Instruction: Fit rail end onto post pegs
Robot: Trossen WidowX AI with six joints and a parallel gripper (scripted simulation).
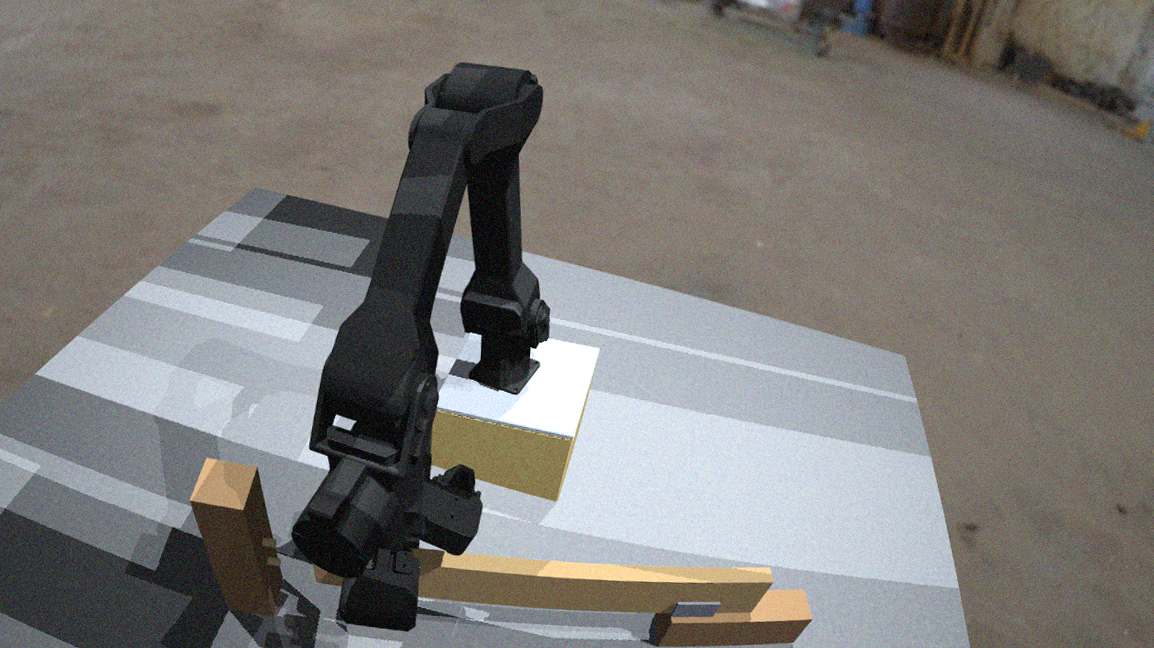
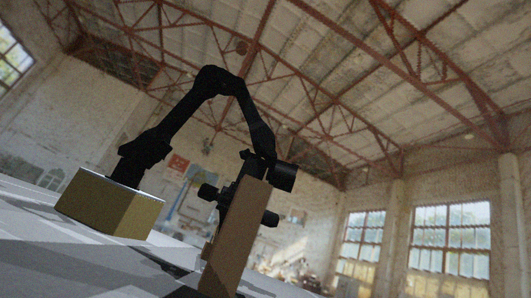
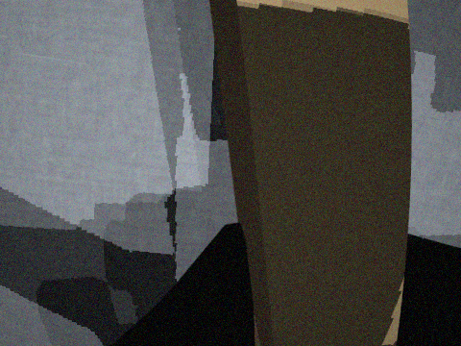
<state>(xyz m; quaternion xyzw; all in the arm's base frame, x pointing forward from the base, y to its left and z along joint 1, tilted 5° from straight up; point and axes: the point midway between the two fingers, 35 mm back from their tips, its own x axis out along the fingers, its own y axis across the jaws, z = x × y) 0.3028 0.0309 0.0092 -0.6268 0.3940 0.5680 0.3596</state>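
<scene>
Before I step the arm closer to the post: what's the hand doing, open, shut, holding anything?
Hand: shut on the near end of the bed rail.
</scene>
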